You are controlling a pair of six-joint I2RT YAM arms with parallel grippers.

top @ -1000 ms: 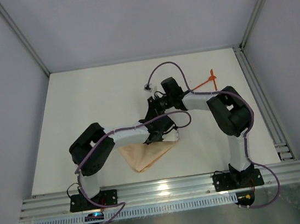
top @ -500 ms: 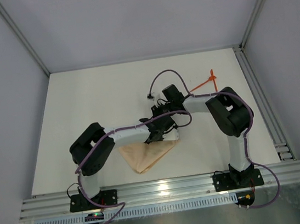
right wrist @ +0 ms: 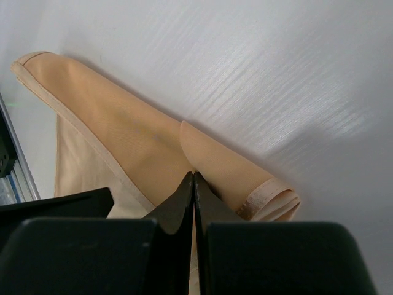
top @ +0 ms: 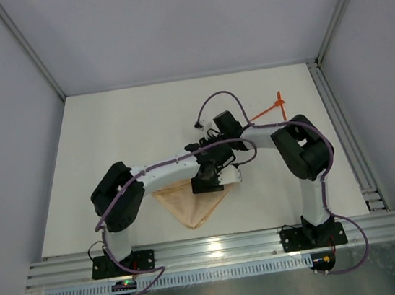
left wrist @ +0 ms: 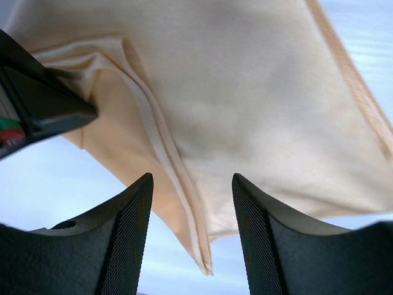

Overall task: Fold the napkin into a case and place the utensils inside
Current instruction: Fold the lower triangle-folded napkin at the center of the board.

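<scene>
Low in the centre of the overhead view, the soft peach-orange square cloth napkin point(top: 193, 205) lies folded into a triangle; light and limp, it will likely sag open unless taken by a hemmed edge or corner. The left gripper point(left wrist: 191, 184) hangs over it, jaws partly apart and empty; the right gripper point(right wrist: 194, 179) is closed tight at a raised fold, whether nipping cloth I cannot tell.

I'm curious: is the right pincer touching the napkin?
Touching. Right wrist view: the right pincer, shut, pinches a raised fold of the napkin.
</scene>
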